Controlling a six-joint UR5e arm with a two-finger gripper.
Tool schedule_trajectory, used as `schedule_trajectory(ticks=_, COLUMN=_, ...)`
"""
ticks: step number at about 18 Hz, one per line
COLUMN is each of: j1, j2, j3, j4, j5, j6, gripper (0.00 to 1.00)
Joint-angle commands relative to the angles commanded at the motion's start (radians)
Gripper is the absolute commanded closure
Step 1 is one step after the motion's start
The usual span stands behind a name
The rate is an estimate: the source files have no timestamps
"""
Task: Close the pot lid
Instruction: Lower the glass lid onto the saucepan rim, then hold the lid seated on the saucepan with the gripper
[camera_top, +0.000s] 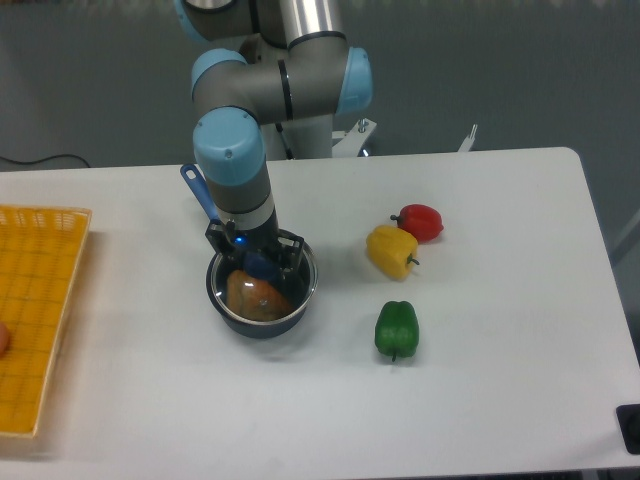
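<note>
- Landmark for all positions: the pot (258, 310), a dark saucepan standing on the white table (480, 400) left of centre.
- Nearest the camera, at the lower right table edge far to the pot's right, a dark object (630, 428) is cut off by the frame; its identity cannot be told.
- A yellow basket (35, 310) lies well to the left of the pot, cut off by the left edge. A small reddish item (3, 341) shows at its border, too little visible to identify.
- A green pepper (396, 329) sits to the right of the pot, apart from it.
- The pot lid (262, 286) sits over the pot's mouth, its metal rim about matching the pot rim. Whether it rests fully seated cannot be confirmed.
- An orange item (256, 296) shows through the glass inside the pot; its outline is blurred.
- The gripper (258, 264) stands directly over the lid's centre, fingers closed around the blue knob, which is mostly hidden.
- A yellow pepper (390, 251) and a red pepper (419, 221) lie right of and beyond the pot, touching each other.
- The pot's blue handle (198, 189) extends away to the far left, partly hidden behind the arm (235, 170).
</note>
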Motion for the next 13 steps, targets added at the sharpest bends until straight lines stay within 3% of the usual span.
schedule_trajectory(ticks=13, j1=-0.005, j2=0.002, j3=-0.032, j4=0.015, j5=0.002, j6=0.0, gripper=0.48)
